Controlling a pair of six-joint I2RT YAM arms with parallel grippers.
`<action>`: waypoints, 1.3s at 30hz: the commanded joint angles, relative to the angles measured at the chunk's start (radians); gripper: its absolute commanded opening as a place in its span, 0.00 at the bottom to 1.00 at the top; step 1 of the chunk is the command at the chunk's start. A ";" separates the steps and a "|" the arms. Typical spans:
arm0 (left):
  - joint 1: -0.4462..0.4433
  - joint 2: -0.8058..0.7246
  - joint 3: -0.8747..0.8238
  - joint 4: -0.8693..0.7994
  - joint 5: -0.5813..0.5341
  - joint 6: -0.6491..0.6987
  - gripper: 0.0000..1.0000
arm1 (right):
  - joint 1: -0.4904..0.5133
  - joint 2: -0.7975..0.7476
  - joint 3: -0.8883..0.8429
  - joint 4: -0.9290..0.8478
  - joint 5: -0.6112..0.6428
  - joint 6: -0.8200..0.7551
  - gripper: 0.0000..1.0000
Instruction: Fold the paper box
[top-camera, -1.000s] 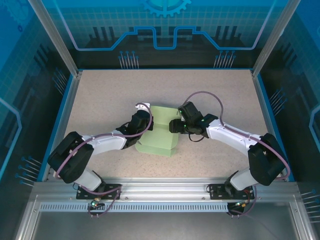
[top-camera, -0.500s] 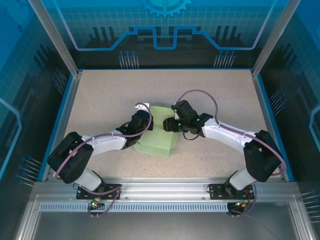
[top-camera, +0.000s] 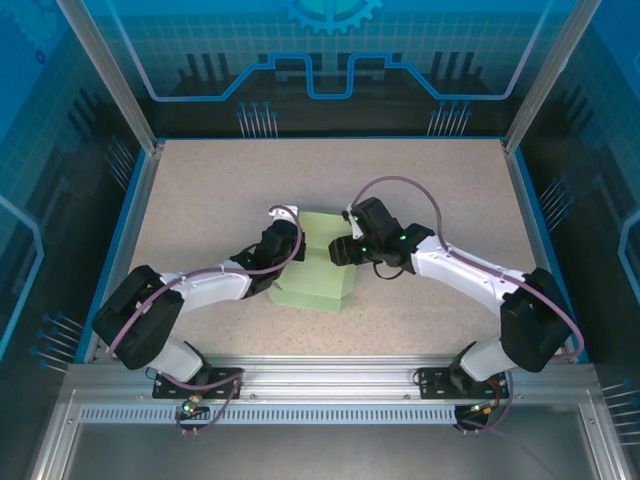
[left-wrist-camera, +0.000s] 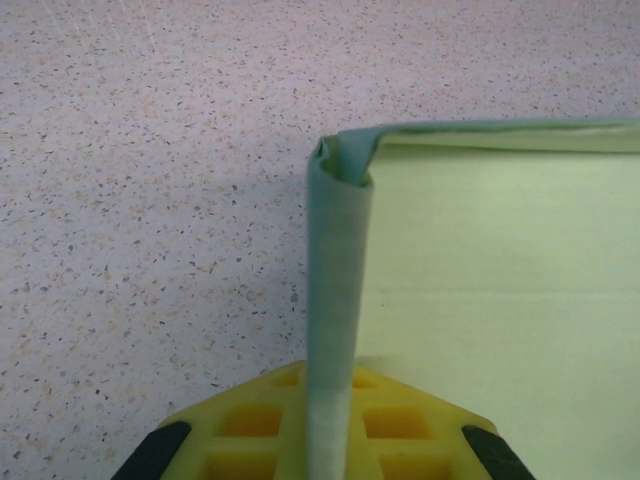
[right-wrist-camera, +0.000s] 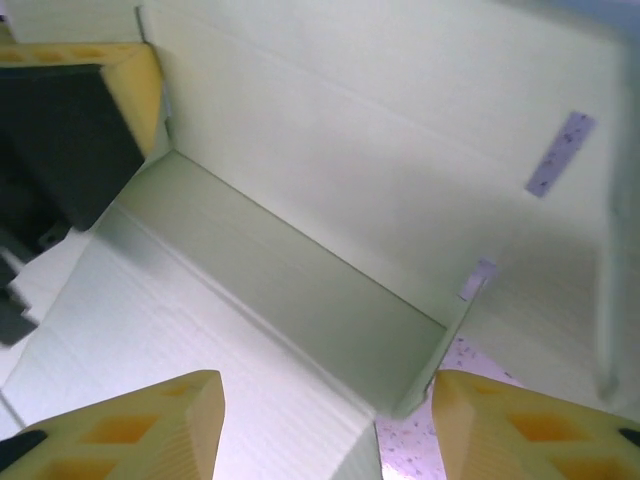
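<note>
Since the earlier frame the right arm has turned its wrist slightly, keeping the right gripper (top-camera: 341, 250) at the right edge of the paper box (top-camera: 318, 272); the left arm has barely shifted.

The box lies at the centre of the frame on the speckled table (top-camera: 200, 200), between the two grippers. It looks only partly folded: one wall stands up on the left, other panels still lie flat or half raised, and only the left wall's corner flap appears tucked in. The remaining walls and flaps are probably still to be done.

The left gripper (top-camera: 283, 244) is clenched on the upright wall. The left wrist view shows this closely: the thin card edge runs up the middle of the frame from between the yellow pads (left-wrist-camera: 255, 430) and curls over at a corner. The right wrist view shows the inside creases and two small slots, upper right and centre right, with the table showing through. There the right gripper's fingers (right-wrist-camera: 140, 425) stand apart at the bottom of the frame, grasping nothing.
</note>
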 joint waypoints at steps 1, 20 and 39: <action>0.019 -0.043 -0.014 -0.011 0.006 -0.028 0.09 | -0.040 -0.078 0.046 -0.109 -0.025 -0.120 0.58; 0.077 -0.121 -0.030 -0.070 0.123 -0.112 0.09 | -0.425 -0.095 -0.046 -0.037 -0.348 -0.204 0.42; 0.075 -0.097 -0.005 -0.088 0.171 -0.106 0.09 | -0.255 0.069 0.022 0.179 -0.503 -0.190 0.50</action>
